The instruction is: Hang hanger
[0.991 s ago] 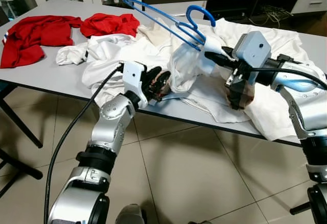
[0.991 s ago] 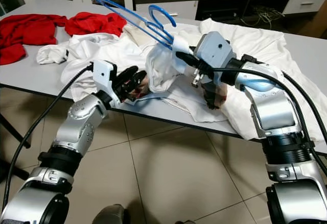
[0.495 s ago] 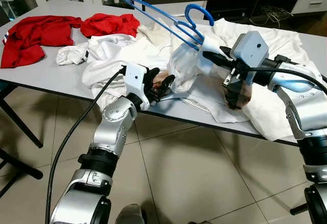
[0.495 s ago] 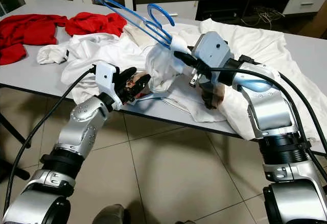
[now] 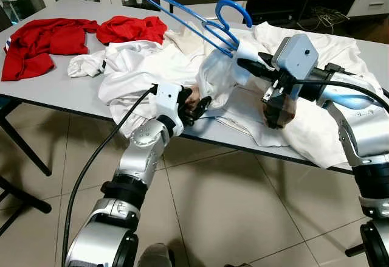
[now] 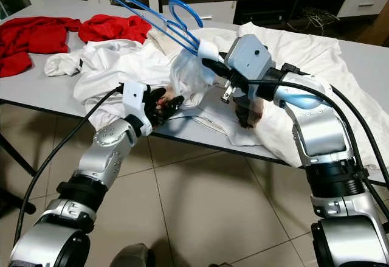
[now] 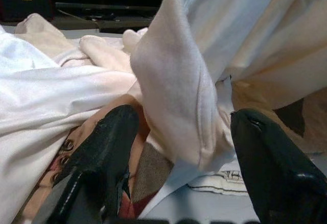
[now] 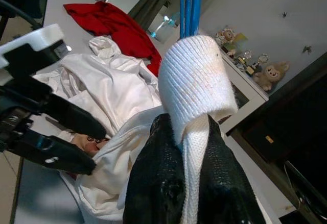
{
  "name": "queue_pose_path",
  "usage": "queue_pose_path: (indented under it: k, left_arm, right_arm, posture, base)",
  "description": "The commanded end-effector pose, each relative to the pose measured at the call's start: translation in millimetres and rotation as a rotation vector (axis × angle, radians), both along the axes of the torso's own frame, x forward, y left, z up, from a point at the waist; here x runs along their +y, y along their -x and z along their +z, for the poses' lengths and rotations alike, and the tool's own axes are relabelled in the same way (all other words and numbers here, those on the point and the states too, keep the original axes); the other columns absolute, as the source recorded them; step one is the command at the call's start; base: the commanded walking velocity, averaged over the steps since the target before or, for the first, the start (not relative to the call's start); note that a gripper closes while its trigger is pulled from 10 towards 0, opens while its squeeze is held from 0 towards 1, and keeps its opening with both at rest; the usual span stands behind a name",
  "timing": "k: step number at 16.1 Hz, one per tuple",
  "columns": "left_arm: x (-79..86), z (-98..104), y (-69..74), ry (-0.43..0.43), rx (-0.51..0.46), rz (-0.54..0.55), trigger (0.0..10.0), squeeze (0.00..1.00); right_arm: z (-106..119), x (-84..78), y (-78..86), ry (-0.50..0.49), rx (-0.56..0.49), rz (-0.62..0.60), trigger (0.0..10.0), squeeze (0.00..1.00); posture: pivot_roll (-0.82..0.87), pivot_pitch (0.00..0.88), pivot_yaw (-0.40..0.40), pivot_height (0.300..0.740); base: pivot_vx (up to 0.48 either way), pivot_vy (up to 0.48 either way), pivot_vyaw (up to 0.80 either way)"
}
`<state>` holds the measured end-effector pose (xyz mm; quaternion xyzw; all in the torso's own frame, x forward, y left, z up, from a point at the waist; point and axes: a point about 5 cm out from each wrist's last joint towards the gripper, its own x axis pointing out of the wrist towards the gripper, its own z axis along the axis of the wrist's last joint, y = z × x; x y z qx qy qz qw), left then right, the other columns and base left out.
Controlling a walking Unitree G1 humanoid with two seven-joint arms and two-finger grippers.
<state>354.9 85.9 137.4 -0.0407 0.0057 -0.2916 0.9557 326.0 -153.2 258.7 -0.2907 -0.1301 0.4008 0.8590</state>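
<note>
Left claw has moved down and slightly to the right since a second ago, now right at the hanging fold of the white garment. Its fingers are spread apart, one each side of that fold, not yet closed on it. Blue hanger has shifted slightly up and toward the robot's left. Right claw is clenched on the white ribbed collar bunched at the hanger's neck, holding hanger and garment up off the bench; hanger tilted, hook toward the right arm, long bars pointing up and away to the far left. More white laundry piled under and around both claws. Two red garments lie side by side at the far left of the bench. Tiled floor below.
</note>
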Motion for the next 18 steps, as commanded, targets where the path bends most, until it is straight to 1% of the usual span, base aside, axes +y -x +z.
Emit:
queue_pose_path:
  k: [1, 5, 6, 7, 13, 15, 18]
  left_arm:
    - [-5.1, 3, -1.3, -0.011, -0.013, -0.022, 10.0, 0.0]
    - [-6.0, 6, -4.3, -0.016, -0.03, -0.019, 10.0, 0.0]
    - [-4.4, 5, -5.6, -0.02, -0.025, -0.01, 7.1, 0.0]
    - [-2.5, 4, -6.6, -0.025, -0.019, 0.001, 0.0, 0.0]
    - [2.3, 0, -9.0, -0.033, -0.012, 0.026, 0.0, 0.0]
    - [3.0, 0, -9.2, -0.029, -0.021, 0.028, 0.0, 0.0]
    - [5.3, 2, -9.7, -0.02, -0.039, 0.037, 0.0, 0.0]
  right_arm:
    - [5, 3.1, 3.9, -0.014, -0.014, 0.027, 0.0, 0.0]
    - [2, 7.1, 7.0, -0.017, -0.003, 0.041, 0.0, 0.0]
    - [1, 8.8, 8.1, -0.02, 0.001, 0.048, 0.0, 0.0]
    - [1, 10.3, 9.3, -0.029, 0.002, 0.056, 0.0, 0.0]
    - [4, 12.0, 15.8, -0.081, 0.009, 0.083, 0.0, 0.0]
    - [9, 8.6, 17.6, -0.105, 0.008, 0.081, 0.0, 0.0]
    - [10, 5.5, 20.1, -0.113, 0.017, 0.087, 0.0, 0.0]
  posture:
    - [0.16, 0.0, 0.014, 0.74]
    - [0.16, 0.0, 0.019, 0.74]
    - [0.16, 0.0, 0.021, 0.74]
    - [0.16, 0.0, 0.022, 0.74]
    - [0.16, 0.0, 0.024, 0.74]
    - [0.16, 0.0, 0.023, 0.74]
    - [0.16, 0.0, 0.019, 0.74]
  base:
    - [0.0, 0.0, 0.0]
    - [0.0, 0.0, 0.0]
    - [0.0, 0.0, 0.0]
    - [0.0, 0.0, 0.0]
    - [0.0, 0.0, 0.0]
    - [0.0, 0.0, 0.0]
    - [0.0, 0.0, 0.0]
